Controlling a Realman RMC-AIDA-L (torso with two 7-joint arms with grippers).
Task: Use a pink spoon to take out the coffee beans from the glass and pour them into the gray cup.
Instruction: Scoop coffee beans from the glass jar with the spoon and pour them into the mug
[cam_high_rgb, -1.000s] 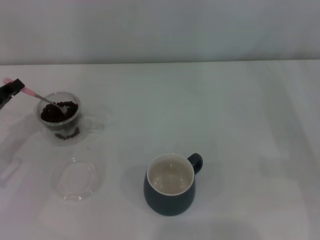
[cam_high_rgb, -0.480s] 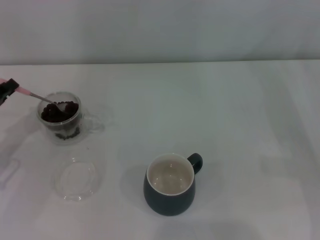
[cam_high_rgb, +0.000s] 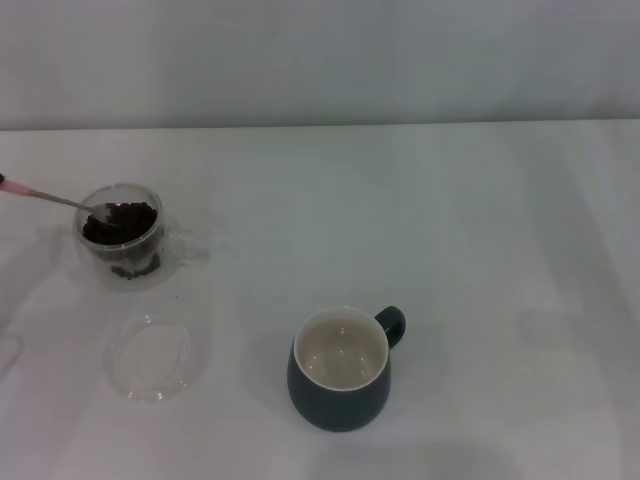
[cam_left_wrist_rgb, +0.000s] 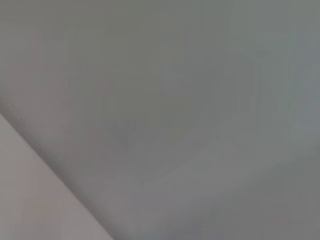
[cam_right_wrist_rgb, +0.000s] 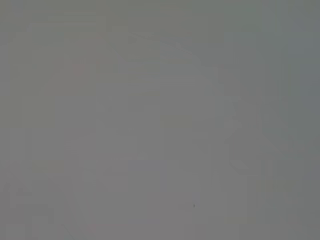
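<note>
- Head view: the glass (cam_high_rgb: 120, 232) sits far left on the table (cam_high_rgb: 450, 220), with coffee beans (cam_high_rgb: 122, 222) heaped in it. The pink spoon (cam_high_rgb: 62, 200) has its metal bowl in the beans, and its handle slants out to the left past the frame edge.
- Head view: neither gripper is visible. The left one is presumably on the handle out of frame, but how its jaws stand can't be told. The right arm isn't in sight at all.
- Head view: the gray cup (cam_high_rgb: 340, 368) is near centre, well apart from the glass, empty, handle to the far right. A flat clear dish (cam_high_rgb: 152, 357) lies near left, between the two.
- Risk: the handle sits at a shallow angle, so lifting with the bowl tilted would roll beans off onto the table or into the dish.
- Risk: it's a long carry to the cup, and any wobble or wrist roll sheds beans on the way.
- Risk: dragging the spoon against the rim could tip or slide the light glass.
- Left wrist view: only blank grey surface with a paler band in one corner. No fingers, no spoon.
- Right wrist view: featureless grey, nothing usable.
</note>
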